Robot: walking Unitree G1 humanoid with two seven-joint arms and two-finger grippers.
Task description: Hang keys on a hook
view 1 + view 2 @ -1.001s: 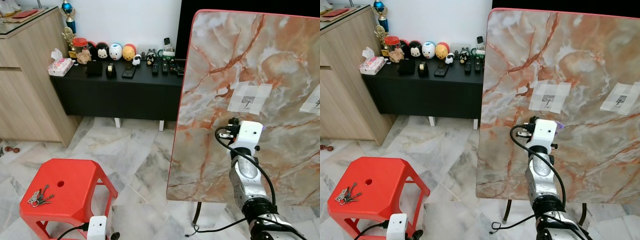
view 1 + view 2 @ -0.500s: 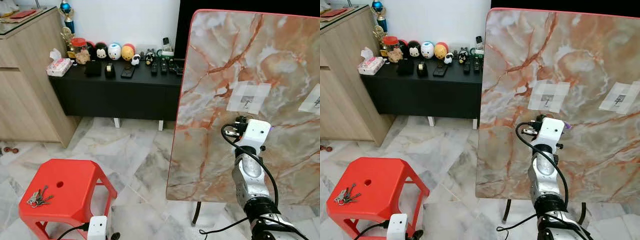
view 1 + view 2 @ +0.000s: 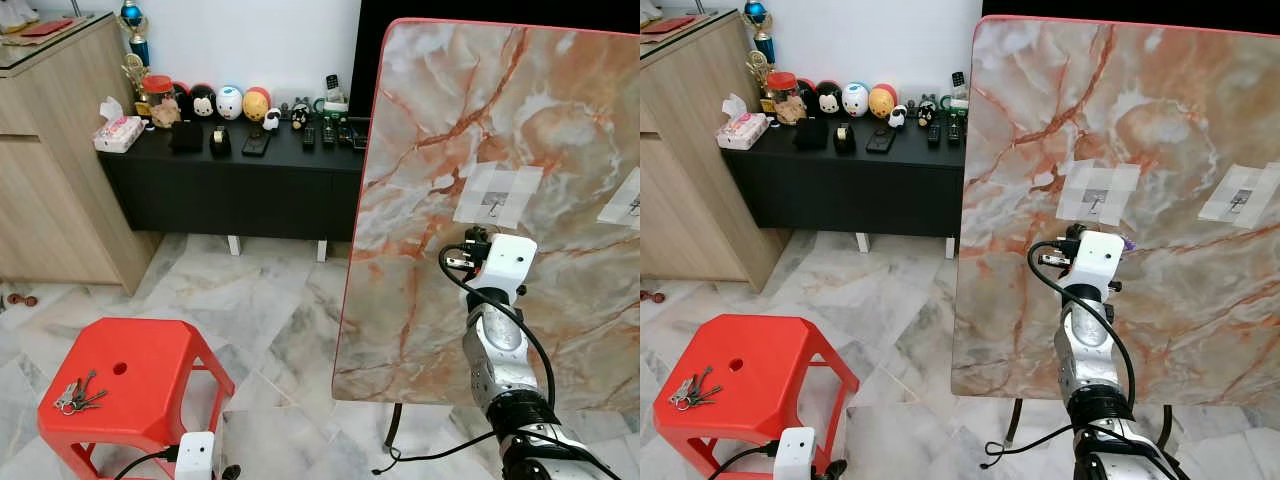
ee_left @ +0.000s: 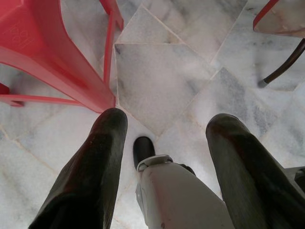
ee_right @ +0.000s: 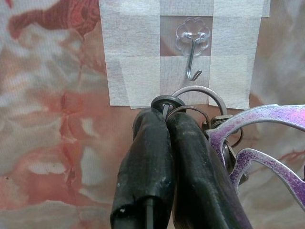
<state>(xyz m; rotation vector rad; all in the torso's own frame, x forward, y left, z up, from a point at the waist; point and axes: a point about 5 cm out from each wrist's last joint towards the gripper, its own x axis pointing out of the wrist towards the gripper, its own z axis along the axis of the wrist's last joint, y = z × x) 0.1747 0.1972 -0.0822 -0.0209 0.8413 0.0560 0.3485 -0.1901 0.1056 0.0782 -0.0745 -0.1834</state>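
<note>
Right gripper (image 5: 164,119) slightly higher, jaws clamped on keys (image 5: 224,138) dangling below hook (image 5: 192,52).

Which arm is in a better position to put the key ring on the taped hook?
The right. Its gripper is shut on the key ring just below the hook on the marble board. The left gripper hangs open over the floor.

My right arm reaches up and forward, my right gripper (image 5: 164,119) with both black fingers (image 5: 143,157) pressed tight together. My left gripper (image 4: 164,143) hangs low at my side, pointing down, its fingers (image 4: 95,167) spread apart
</note>
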